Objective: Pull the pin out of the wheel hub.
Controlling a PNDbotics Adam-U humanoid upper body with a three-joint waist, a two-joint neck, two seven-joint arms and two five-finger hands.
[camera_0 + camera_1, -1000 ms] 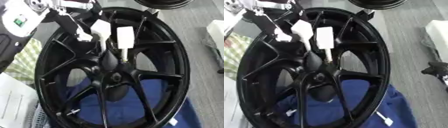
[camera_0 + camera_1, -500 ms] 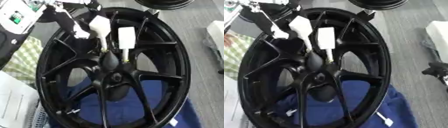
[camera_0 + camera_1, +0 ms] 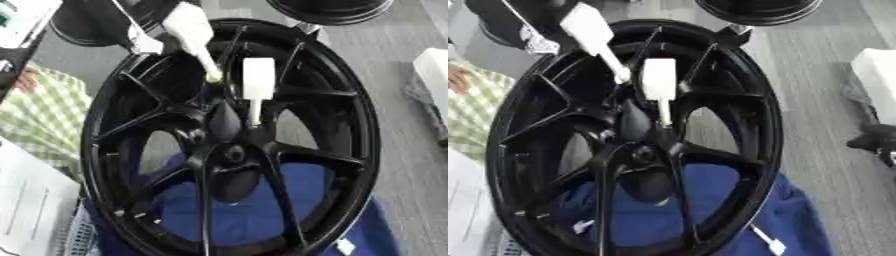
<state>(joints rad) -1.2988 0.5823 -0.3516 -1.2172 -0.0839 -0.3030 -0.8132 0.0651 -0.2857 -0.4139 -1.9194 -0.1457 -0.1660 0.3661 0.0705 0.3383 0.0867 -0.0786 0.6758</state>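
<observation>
wheel hub (image 3: pixel 229 145): black, spoked, laid on blue cloth (image 3: pixel 710 220), rim run close to the lower frame edge, grey floor (image 3: pixel 815 130) open at right | pin (image 3: pixel 257 86): white, upright by the centre | hand (image 3: pixel 188 30): upper left, grip cannot be told, drawn further from the pin than before

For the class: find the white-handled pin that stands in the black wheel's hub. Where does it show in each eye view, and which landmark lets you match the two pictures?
Left eye view: the white-handled pin shows above centre, slightly right of the middle.
Right eye view: the pin shows above centre, slightly left of the middle.
Shared landmark: the blue cloth under the wheel's lower half.
</observation>
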